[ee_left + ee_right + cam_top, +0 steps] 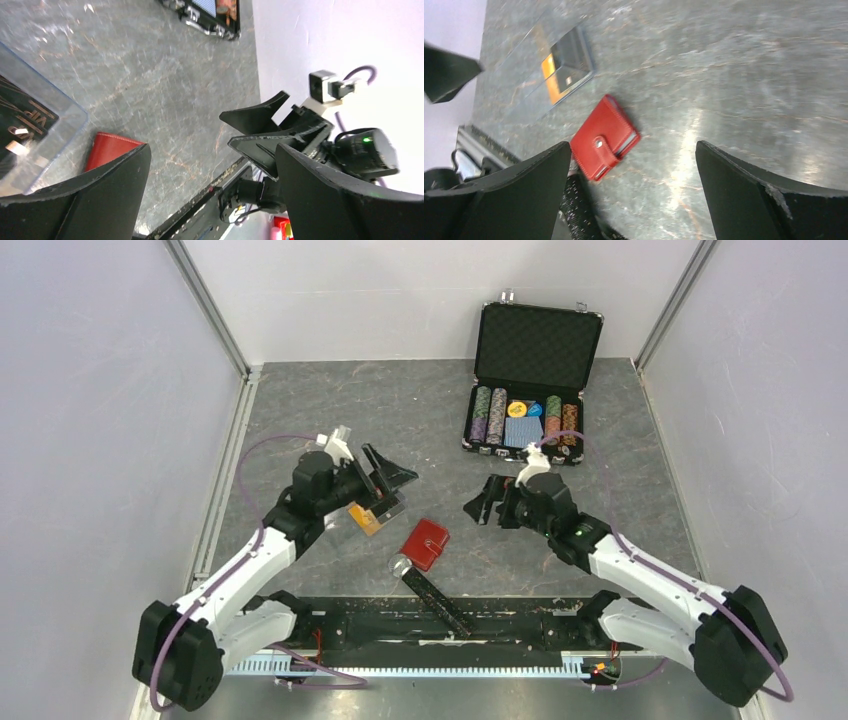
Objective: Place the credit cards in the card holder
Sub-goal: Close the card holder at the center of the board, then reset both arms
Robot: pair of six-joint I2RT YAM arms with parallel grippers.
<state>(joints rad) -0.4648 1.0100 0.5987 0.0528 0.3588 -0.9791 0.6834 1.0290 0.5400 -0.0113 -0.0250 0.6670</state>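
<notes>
While your left gripper [388, 483] and right gripper [481, 499] both gape wide, holding nothing, you see the card holder [425, 543] shut on the table [400, 410] between them. The credit cards [365, 517] lie inside a clear case [55, 115], partly hidden beneath the left fingers.

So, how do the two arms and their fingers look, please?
The left arm and right arm have white links and black joints, and a purple cable runs along each. The left gripper and right gripper carry wide, black, wedge-shaped fingers. A white camera mount sits on each wrist. A small green light glows on the right arm.
</notes>
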